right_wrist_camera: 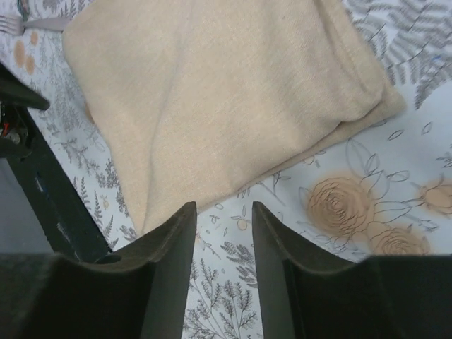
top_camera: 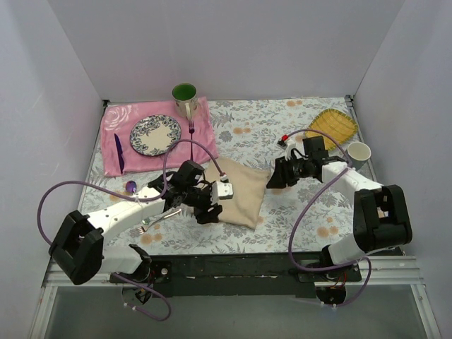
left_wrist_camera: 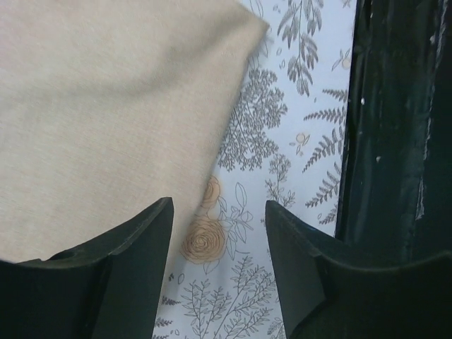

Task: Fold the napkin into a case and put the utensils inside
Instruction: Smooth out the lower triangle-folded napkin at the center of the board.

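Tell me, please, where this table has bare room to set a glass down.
Bare tablecloth shows at the far middle, between the pink mat and the yellow tray, and along the near edge before the napkin. Crowded: the pink mat and the near left, where fork and spoon lie.

Top external camera: fixed high beyond the near edge of the counter point(top_camera: 282, 127), facing forward and down; distant, takes in the whole surface. Left wrist camera: close, looks down past the left pincer point(left_wrist_camera: 219, 212) at a corner of the napkin point(left_wrist_camera: 106, 106). Right wrist camera: equally close, looks down past the right pincer point(right_wrist_camera: 222, 212) at the napkin's edge. All three views share the napkin and the floral counter around it.
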Tool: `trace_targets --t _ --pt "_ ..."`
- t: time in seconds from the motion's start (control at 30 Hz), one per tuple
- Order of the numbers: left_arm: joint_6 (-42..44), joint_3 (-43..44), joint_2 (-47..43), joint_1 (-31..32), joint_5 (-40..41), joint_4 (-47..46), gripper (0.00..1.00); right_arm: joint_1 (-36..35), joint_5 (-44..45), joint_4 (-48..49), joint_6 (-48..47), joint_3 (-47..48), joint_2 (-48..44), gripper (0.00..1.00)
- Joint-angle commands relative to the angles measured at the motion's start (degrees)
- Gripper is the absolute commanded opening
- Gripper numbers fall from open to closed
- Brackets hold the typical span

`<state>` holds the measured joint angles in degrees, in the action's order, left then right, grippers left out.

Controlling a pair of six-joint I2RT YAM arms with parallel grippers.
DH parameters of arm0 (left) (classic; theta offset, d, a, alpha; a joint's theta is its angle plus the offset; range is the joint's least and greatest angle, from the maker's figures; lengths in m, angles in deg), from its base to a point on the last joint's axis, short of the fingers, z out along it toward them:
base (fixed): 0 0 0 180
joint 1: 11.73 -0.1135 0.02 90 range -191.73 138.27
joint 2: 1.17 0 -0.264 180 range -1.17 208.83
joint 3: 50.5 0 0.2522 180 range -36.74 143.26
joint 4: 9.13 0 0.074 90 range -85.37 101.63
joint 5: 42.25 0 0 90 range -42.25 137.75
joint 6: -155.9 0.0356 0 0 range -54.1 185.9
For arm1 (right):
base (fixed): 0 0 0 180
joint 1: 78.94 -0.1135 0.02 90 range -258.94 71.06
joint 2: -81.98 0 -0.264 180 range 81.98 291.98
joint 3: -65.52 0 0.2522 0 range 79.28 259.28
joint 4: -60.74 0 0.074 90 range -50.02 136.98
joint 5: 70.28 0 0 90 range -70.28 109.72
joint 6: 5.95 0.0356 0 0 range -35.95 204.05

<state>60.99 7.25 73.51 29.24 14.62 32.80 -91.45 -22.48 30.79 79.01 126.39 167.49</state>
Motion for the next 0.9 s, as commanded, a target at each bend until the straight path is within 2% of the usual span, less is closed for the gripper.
trace_targets --t 0.0,0.13,0.23,0.37,0.57,0.87 --pt "-5.3 3.2 0.0 -0.3 -2.5 -4.1 0.56 0.0 3.8 4.3 4.6 6.0 3.0 0.50" --pt "-12.8 6.5 4.3 -0.3 2.4 -9.2 0.57 0.1 4.0 7.2 9.2 10.4 9.0 0.54" --pt "-14.9 7.7 7.1 -0.3 4.0 -11.8 0.57 0.0 1.4 8.1 13.0 12.2 12.6 0.54" --pt "-19.1 8.9 10.2 -0.3 6.0 -14.4 0.56 0.0 2.0 8.1 13.6 13.1 14.9 0.56" --pt "-21.5 8.0 11.9 -0.3 6.1 -17.7 0.56 0.0 5.1 7.7 14.6 13.0 16.7 0.59" --pt "-19.6 7.1 14.1 -0.3 7.4 -17.6 0.55 -0.1 9.8 5.9 15.4 13.7 17.6 0.59"
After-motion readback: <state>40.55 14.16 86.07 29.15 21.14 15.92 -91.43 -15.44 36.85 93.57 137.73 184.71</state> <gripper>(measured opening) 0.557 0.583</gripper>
